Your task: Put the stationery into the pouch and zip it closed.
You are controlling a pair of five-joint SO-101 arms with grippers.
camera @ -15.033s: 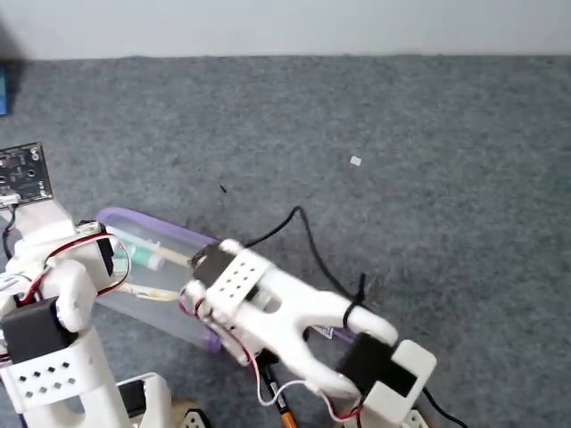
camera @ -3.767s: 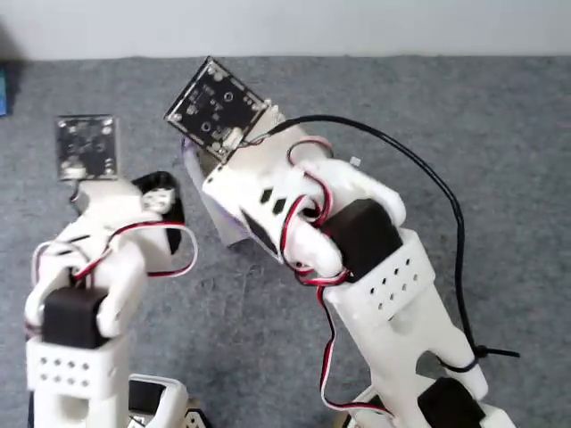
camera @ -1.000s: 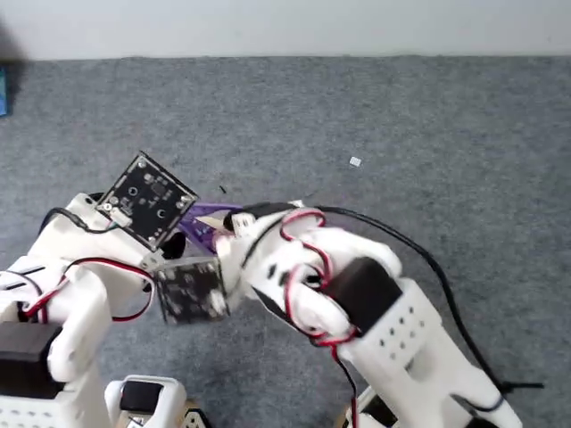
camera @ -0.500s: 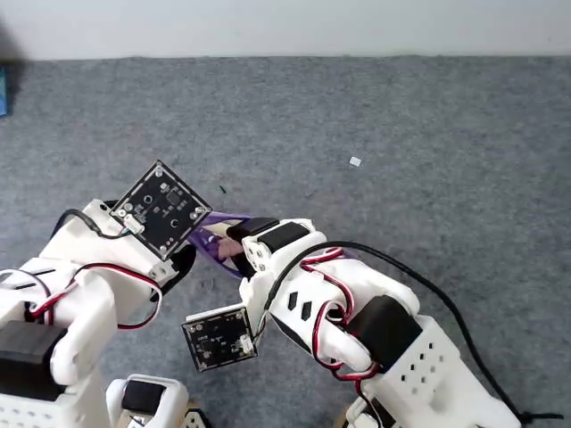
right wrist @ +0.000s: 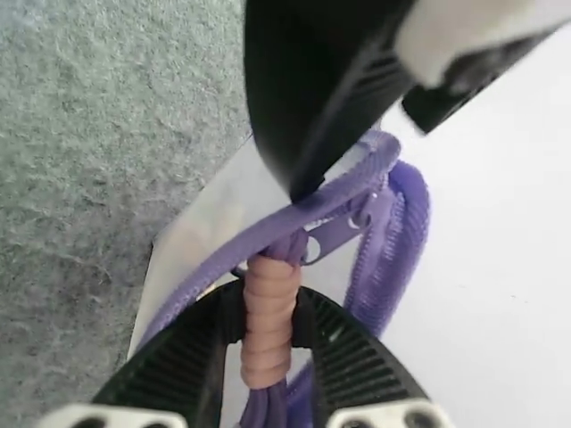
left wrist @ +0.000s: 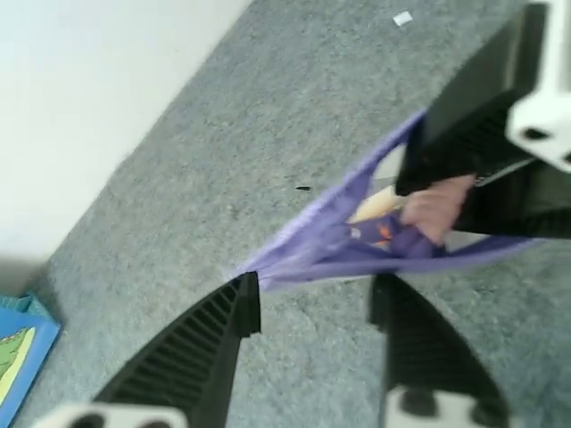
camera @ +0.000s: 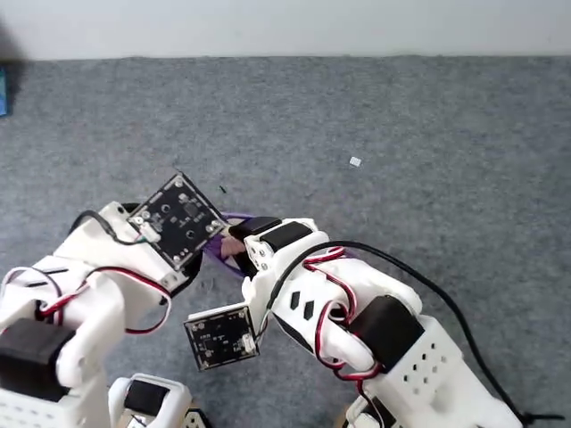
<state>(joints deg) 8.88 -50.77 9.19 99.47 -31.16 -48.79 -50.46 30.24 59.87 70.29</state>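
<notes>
Pouch (left wrist: 335, 242) behind right claw (left wrist: 437, 207), scrap (left wrist: 403, 18) beyond

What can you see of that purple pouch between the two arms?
The pouch is soft, with clear plastic sides and a purple fabric zip edge. Its peach ribbed pull tab is pinched in the right arm's jaws. The left arm's jaws sit apart at its other end. Something yellowish shows through the side. Grey carpet is beneath it.

White arms (camera: 107, 294) bear black servos (camera: 385, 328), red cables (camera: 318, 260) and ribbed black end effector fingers (left wrist: 210, 343).
</notes>
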